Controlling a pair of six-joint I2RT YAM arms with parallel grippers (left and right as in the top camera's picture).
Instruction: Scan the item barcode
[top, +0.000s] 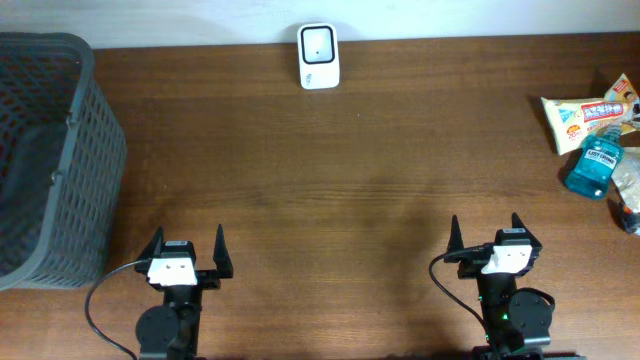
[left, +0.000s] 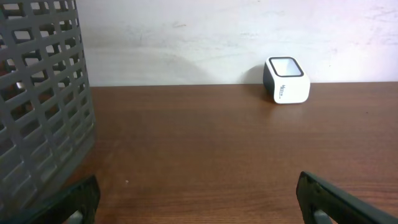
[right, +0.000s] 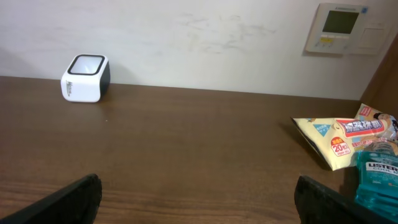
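A white barcode scanner (top: 319, 56) stands at the table's far edge, also seen as the scanner (left: 286, 79) in the left wrist view and the scanner (right: 86, 78) in the right wrist view. At the far right lie the items: a yellow snack packet (top: 585, 116) and a teal mouthwash bottle (top: 597, 164), the packet (right: 339, 138) and bottle (right: 378, 178) also showing in the right wrist view. My left gripper (top: 187, 245) and right gripper (top: 486, 231) rest near the front edge, both open and holding nothing.
A dark grey slotted basket (top: 48, 160) fills the left side of the table; its wall (left: 41, 99) looms close beside my left gripper. Another packaged item (top: 630, 190) lies at the right edge. A wall panel (right: 341, 28) hangs behind the table.
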